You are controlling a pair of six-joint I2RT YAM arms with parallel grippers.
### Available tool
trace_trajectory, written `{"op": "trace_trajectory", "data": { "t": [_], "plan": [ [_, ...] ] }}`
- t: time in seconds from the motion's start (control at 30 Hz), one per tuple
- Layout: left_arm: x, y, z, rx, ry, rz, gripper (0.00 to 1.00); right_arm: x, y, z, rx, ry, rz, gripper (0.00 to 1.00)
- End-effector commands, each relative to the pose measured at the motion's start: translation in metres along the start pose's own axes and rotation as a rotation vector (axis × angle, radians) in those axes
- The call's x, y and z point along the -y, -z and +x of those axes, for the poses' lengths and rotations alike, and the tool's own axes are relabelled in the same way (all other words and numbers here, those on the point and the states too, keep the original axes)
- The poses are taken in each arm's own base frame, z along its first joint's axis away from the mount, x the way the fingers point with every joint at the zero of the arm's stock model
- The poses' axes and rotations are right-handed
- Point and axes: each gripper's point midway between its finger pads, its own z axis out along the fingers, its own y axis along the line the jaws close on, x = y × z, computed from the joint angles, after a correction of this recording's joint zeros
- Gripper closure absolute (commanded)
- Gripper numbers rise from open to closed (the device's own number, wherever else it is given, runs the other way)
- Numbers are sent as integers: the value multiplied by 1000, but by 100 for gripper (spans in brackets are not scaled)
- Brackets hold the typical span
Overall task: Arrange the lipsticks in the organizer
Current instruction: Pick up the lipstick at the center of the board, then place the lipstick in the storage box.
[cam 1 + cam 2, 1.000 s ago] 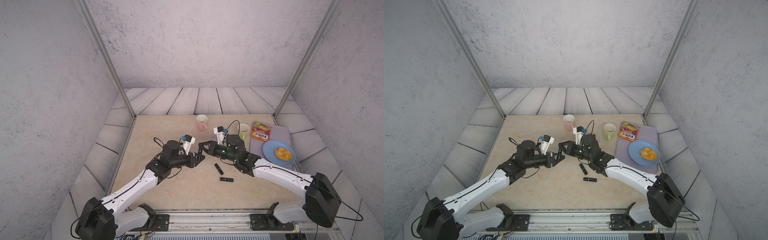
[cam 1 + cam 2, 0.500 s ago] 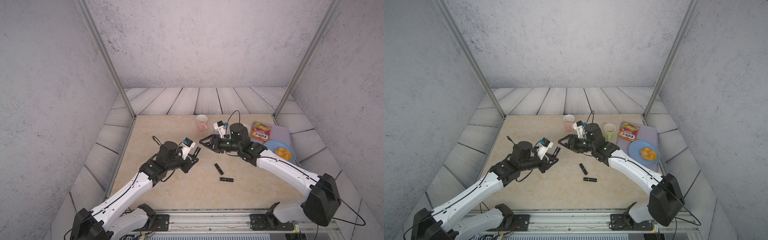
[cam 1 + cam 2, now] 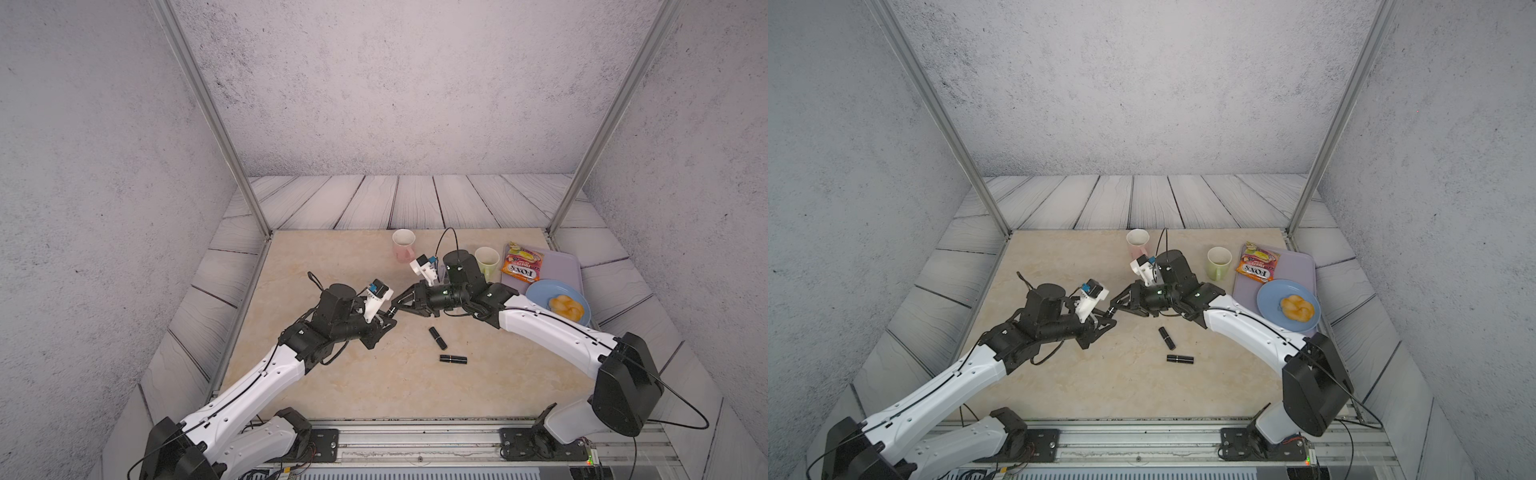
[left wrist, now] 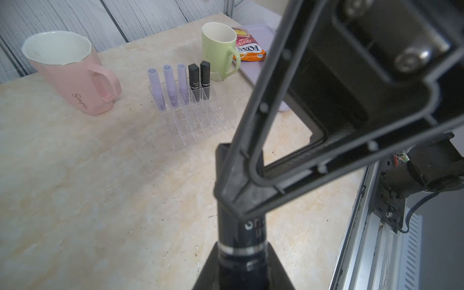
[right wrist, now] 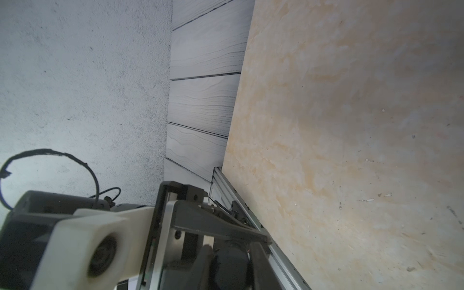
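Observation:
One black lipstick (image 3: pixel 392 311) hangs above the table's middle between both grippers. My left gripper (image 3: pixel 387 319) is shut on its lower end (image 4: pixel 241 233). My right gripper (image 3: pixel 397 305) is shut on the other end, seen as a dark cylinder between its fingers (image 5: pixel 261 266). Two more black lipsticks (image 3: pixel 437 337) (image 3: pixel 453 359) lie loose on the table in front. The clear organizer (image 4: pixel 200 123) stands between the mugs and holds three lilac lipsticks (image 4: pixel 170 85) and two black ones (image 4: pixel 199 77) upright in its back row. My right arm mostly hides it in both top views.
A pink mug (image 4: pixel 67 70) and a green mug (image 4: pixel 218 50) flank the organizer. At the right stands a lilac tray (image 3: pixel 561 266) with a snack packet (image 3: pixel 521 266) and a blue plate (image 3: pixel 540 297) carrying a bun.
The right gripper opened, drew back, then came in again and closed on the free end of the lipstick. The left gripper kept its hold and shifted slightly.

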Motion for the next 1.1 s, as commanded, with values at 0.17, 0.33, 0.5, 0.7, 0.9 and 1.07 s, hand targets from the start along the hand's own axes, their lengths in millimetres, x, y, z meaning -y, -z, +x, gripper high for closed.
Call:
{"op": "trace_trajectory", "data": {
  "t": [0.17,0.33,0.5,0.7,0.9,1.07],
  "plan": [
    [-7,5,-7,13,-24,-53,89,-8,-4,-1,-25,-8,-41,83],
    [-21,15,-16,41,67,-155,31,3,12,-31,111,-20,-3,88],
    [-34,25,-24,78,128,-224,8,41,55,-79,355,-17,167,92],
    [-103,32,10,-42,367,-497,5,115,171,-106,775,169,831,94],
    [-127,23,45,-113,526,-521,8,142,206,-128,882,305,1150,94],
    [-129,22,54,-122,530,-531,8,165,191,-145,861,321,1217,95]
  ]
}}
